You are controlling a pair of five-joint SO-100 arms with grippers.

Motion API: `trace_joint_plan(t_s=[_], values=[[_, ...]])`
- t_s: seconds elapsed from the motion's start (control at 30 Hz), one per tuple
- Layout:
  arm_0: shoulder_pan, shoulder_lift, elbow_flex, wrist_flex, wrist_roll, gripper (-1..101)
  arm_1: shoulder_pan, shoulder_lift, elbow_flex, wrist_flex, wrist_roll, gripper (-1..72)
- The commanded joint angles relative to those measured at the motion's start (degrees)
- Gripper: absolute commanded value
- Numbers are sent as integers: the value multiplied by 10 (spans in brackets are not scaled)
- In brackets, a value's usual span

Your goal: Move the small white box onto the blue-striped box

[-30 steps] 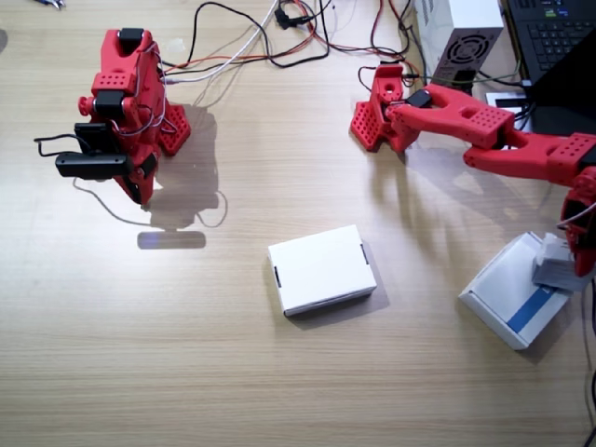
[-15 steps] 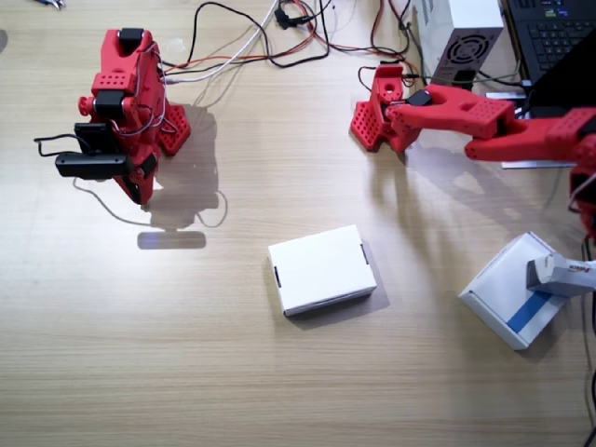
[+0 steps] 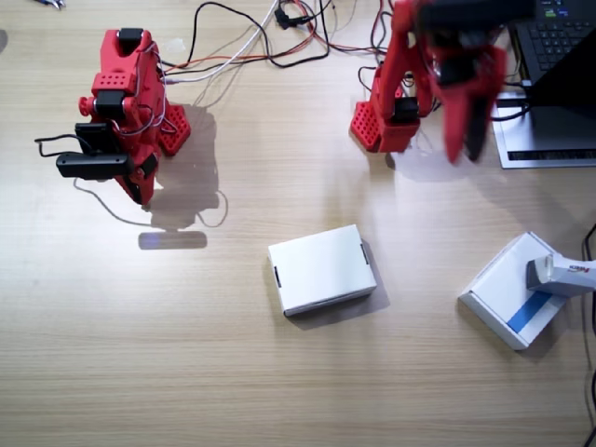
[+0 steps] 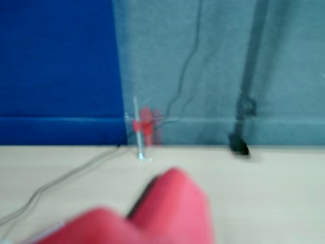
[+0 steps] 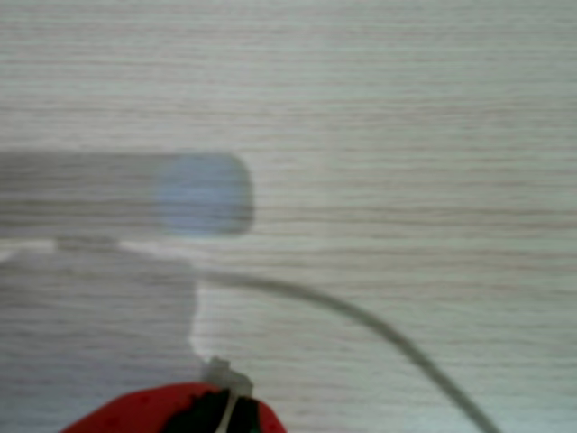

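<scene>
Wooden table (image 3: 186, 372) carries the blue-striped box (image 3: 507, 289) at 4 o'clock, lettering unreadable; the small white box (image 3: 562, 274) rests on it. Plain white box (image 3: 322, 269) lies centre. Left gripper (image 3: 466, 130) blurred, perhaps empty; both grippers' spread unclear.

small white box (image 3: 562, 274): tiny carton, white top w/ small dark print, grey end face; lies on the striped box's far-right part, overhanging its edge.
blue-striped box (image 3: 506, 287): flat white carton, blue stripe along one side, lying flat & skewed on the table.
</scene>
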Motion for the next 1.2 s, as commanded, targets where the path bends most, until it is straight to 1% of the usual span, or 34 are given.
trace_joint_plan(t_s=[0.0, 0.03, 0.07, 0.13, 0.17, 0.2, 0.23, 0.3, 0.37, 0.43, 0.47, 0.5, 0.63, 1.07, 1.17], values=[[-18, 375, 482, -10, 38, 264, -3, 14, -8, -4, 3, 2], [-24, 395, 504, 17, 55, 240, -5, 14, -8, -5, 4, 2], [-20, 395, 512, 38, 55, 207, -6, 14, -8, -5, 4, 2], [-7, 395, 536, 54, 56, 143, -4, 14, -7, -5, 3, 2], [2, 395, 554, 56, 55, 86, 3, 14, -7, -4, -4, 2], [8, 395, 581, 50, 51, 23, 21, 14, -7, -4, -25, 2], [17, 396, 613, 51, 47, 0, 40, 14, -7, 1, -53, 2], [35, 398, 686, 49, 52, -1, 70, 15, -7, 5, -85, 4], [18, 399, 738, -10, 50, -1, 72, 15, -7, 6, -88, 5], [4, 399, 793, -38, 111, -1, 62, 15, -7, 6, -83, 2], [-2, 399, 797, -38, 127, -1, 59, 15, -7, 5, -71, 2], [-3, 399, 797, -38, 123, -1, 59, 15, -7, 4, -60, 2], [-18, 399, 797, -39, 105, -1, 71, 15, -7, 5, -74, 5], [-31, 398, 804, -42, 105, -1, 62, 15, -7, 5, -75, 5], [-45, 398, 818, -54, 129, -1, 62, 15, -7, 6, -84, 5]])
